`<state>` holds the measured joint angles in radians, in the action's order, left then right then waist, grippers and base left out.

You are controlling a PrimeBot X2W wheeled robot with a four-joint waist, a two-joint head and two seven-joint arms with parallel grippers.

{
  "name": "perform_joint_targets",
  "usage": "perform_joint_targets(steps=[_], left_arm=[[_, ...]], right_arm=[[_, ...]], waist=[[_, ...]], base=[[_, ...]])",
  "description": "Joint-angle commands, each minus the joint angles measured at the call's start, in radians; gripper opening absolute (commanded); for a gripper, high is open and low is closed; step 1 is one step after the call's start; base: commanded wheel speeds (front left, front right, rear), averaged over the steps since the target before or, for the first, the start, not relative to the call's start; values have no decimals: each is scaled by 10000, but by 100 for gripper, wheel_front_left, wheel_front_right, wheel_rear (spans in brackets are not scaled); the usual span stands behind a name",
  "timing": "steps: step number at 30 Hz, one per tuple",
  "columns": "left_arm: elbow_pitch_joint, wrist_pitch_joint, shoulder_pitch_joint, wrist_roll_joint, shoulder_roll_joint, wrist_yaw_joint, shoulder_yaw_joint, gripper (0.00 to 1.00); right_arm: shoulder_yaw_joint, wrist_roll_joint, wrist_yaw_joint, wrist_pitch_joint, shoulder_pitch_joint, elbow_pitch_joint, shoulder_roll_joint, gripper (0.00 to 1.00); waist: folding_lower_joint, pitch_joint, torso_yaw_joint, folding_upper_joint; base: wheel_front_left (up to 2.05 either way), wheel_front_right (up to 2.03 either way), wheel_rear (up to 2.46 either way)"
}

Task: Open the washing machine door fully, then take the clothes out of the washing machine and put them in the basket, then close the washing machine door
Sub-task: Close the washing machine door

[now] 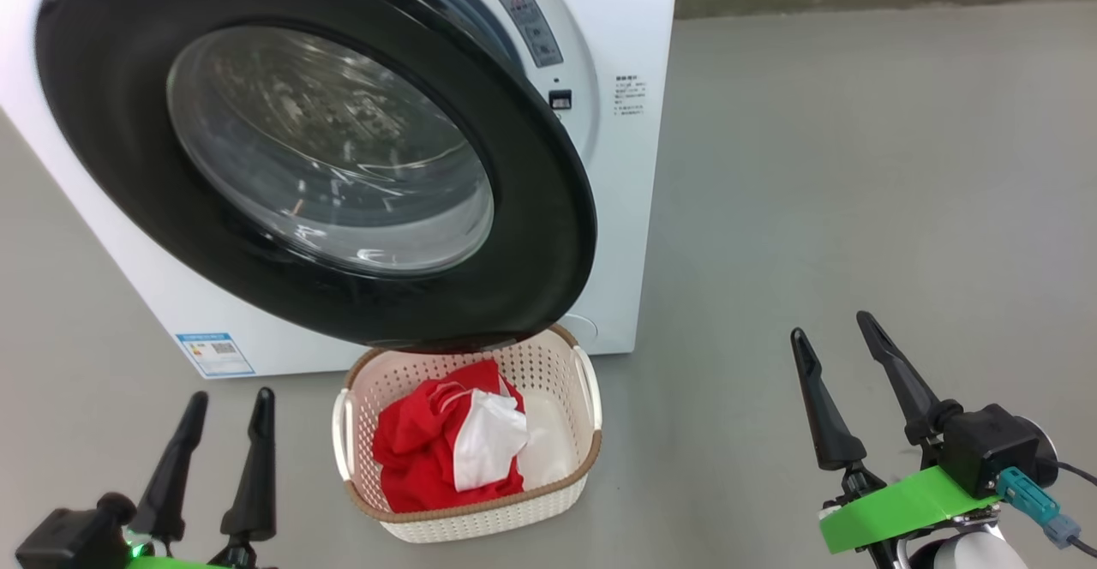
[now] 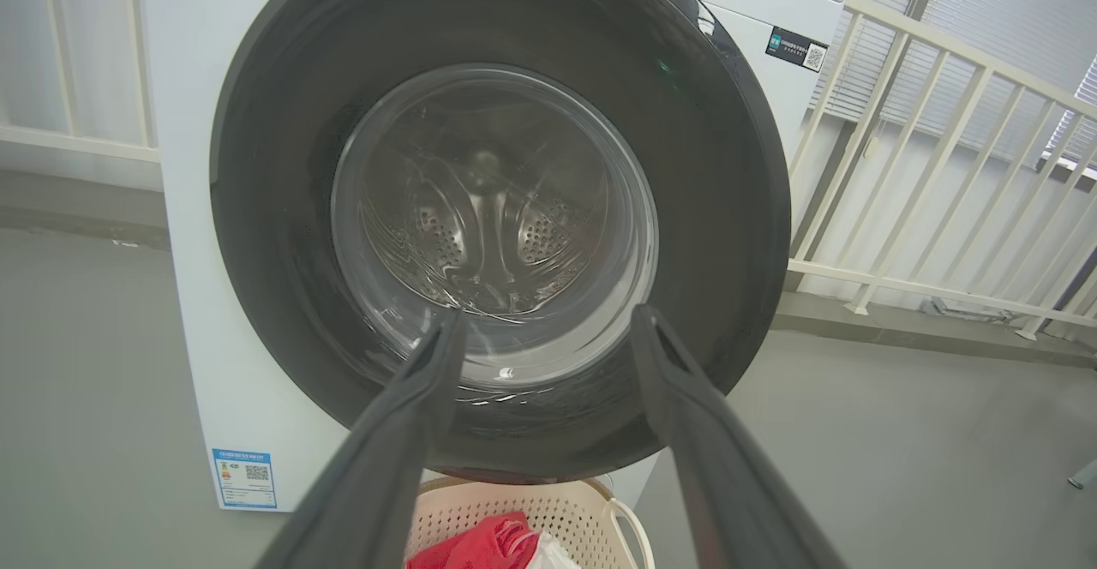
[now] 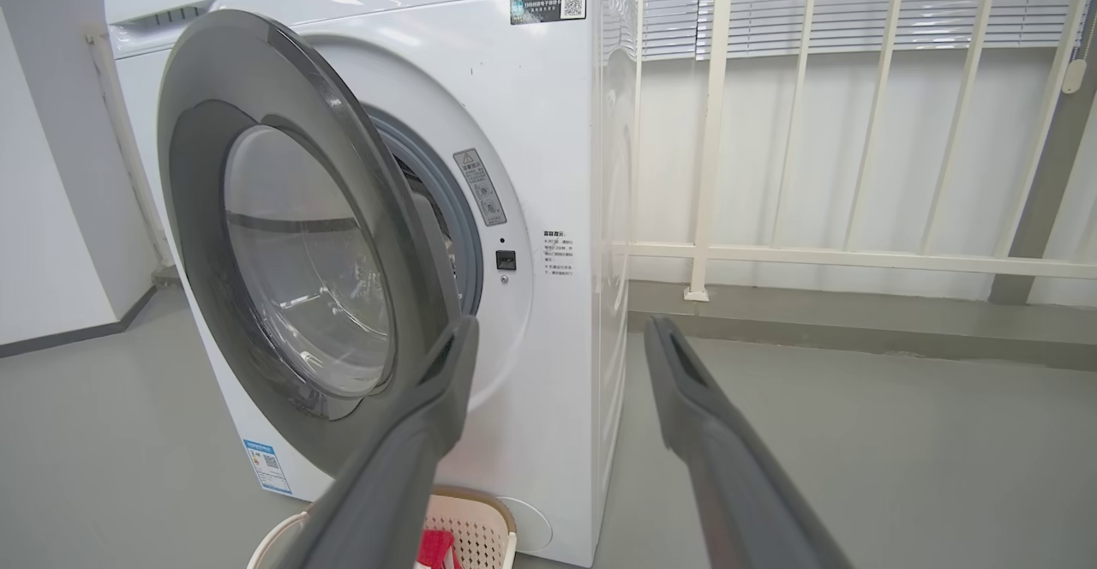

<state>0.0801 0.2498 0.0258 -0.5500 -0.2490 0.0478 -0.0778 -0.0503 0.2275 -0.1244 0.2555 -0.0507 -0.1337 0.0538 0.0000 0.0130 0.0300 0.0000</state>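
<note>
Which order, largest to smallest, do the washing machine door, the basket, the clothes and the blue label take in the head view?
1. washing machine door (nearer the camera, so enlarged)
2. basket
3. clothes
4. blue label

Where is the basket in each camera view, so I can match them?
Head view: basket at lower centre, under the washing machine door.
Left wrist view: basket at bottom centre, between the left gripper's fingers.
Right wrist view: basket at bottom, left of centre, partly behind the right gripper.
Shared landmark: the washing machine door, just above the basket.
</note>
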Motion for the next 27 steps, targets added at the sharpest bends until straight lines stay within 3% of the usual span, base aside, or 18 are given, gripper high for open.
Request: perform_joint_targets(steps=[1,14,27], left_arm=[[-309,117,151,233,-55,-79,529,100],[-210,119,-576,2501,467,208,1353,100],[-18,120,-594,3169,984,548,1736,100]], right_arm=[[-203,-92,-63,63,-136,208,6,100],[-75,-114,-63,63,-18,150,-14,100],[-91,-142,-63,63,8,122,-23,100]], waist=[[0,174,-117,0],[0,380,-250,0],[0,378,-220,0]], base=[[0,0,0],[0,0,0],[0,0,0]])
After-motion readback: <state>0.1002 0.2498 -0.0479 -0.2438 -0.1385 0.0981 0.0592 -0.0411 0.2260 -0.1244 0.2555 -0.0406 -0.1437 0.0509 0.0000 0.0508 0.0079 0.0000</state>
